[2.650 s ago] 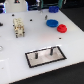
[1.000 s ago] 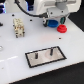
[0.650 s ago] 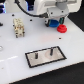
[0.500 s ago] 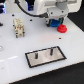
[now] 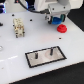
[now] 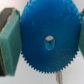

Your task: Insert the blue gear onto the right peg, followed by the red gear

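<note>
In the wrist view the blue gear (image 6: 40, 30) fills the picture, flat, with its centre hole showing. My gripper (image 6: 45, 46) straddles it, and a green finger pad (image 6: 9, 45) touches its toothed rim on each side. In the exterior view my gripper (image 5: 55, 21) is low over the table at the back, partly hiding the blue gear. The red gear (image 5: 62, 28) lies on the table just to the exterior view's right of the gripper. The grey plate (image 5: 46, 61) lies nearer the front. The right peg (image 5: 50, 50) and its twin (image 5: 37, 56) stand on it, both bare.
A small beige block-like object (image 5: 18, 27) stands on the white table (image 5: 15, 55) at the exterior view's left. Dark clutter lies along the table's back edge behind the arm.
The gripper came down from above onto the blue gear, which showed in the earliest frame. Over the last second it has risen a little, lifting the blue gear.
</note>
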